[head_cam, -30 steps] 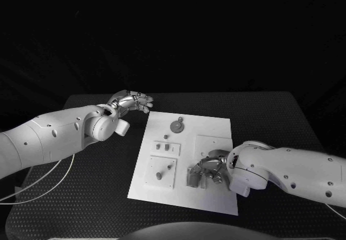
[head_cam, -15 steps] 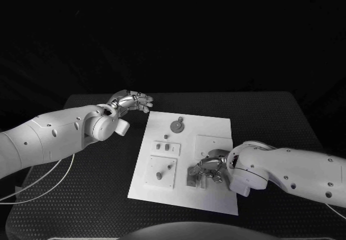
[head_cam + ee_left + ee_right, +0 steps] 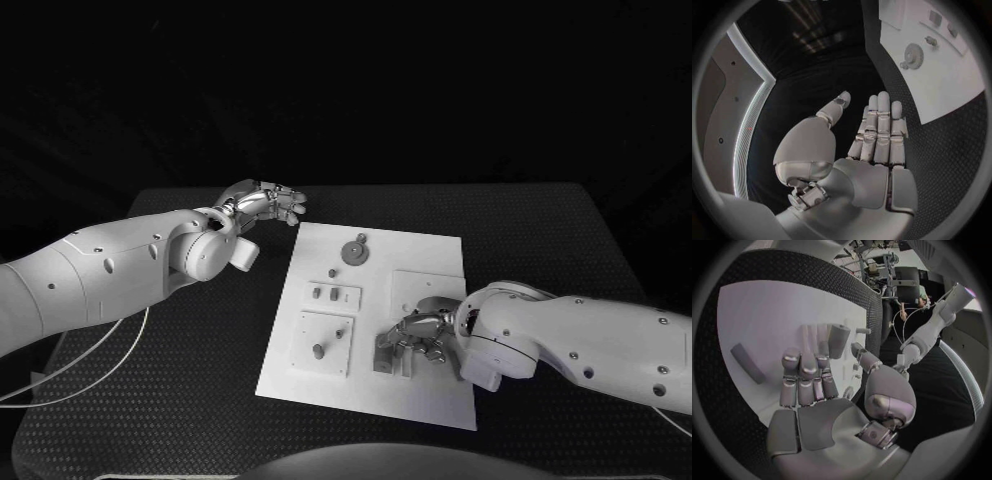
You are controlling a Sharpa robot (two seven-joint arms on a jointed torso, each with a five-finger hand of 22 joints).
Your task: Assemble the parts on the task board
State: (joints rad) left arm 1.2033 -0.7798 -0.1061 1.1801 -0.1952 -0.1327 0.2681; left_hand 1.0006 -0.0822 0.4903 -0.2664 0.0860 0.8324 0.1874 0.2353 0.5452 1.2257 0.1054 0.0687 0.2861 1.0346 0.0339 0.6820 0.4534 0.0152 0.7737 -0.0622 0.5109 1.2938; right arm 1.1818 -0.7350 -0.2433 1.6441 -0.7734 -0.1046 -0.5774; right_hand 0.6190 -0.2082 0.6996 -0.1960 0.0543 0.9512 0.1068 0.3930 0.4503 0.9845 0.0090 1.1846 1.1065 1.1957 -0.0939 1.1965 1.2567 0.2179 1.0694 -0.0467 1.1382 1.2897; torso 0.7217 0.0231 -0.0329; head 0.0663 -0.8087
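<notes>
The white task board (image 3: 433, 250) lies in the middle of the table, with a gear (image 3: 353, 250) at its far end and small pegs (image 3: 325, 293) along its left side. My right hand (image 3: 420, 338) hangs over the board's near right part, fingers down over upright grey parts (image 3: 389, 357). In the right wrist view a grey cylinder (image 3: 839, 335) stands between the thumb and the fingertips (image 3: 811, 360) of the right hand (image 3: 817, 390); I cannot tell if they press on it. My left hand (image 3: 264, 203) hovers off the board's far left corner, holding nothing, fingers straight (image 3: 879, 130).
A flat grey bar (image 3: 748, 362) lies on the board beside my right hand. A peg (image 3: 319, 351) stands in the near left square plate. In the left wrist view the gear (image 3: 912, 54) shows on the board (image 3: 942, 85). White cables (image 3: 87, 350) run across the table's left side.
</notes>
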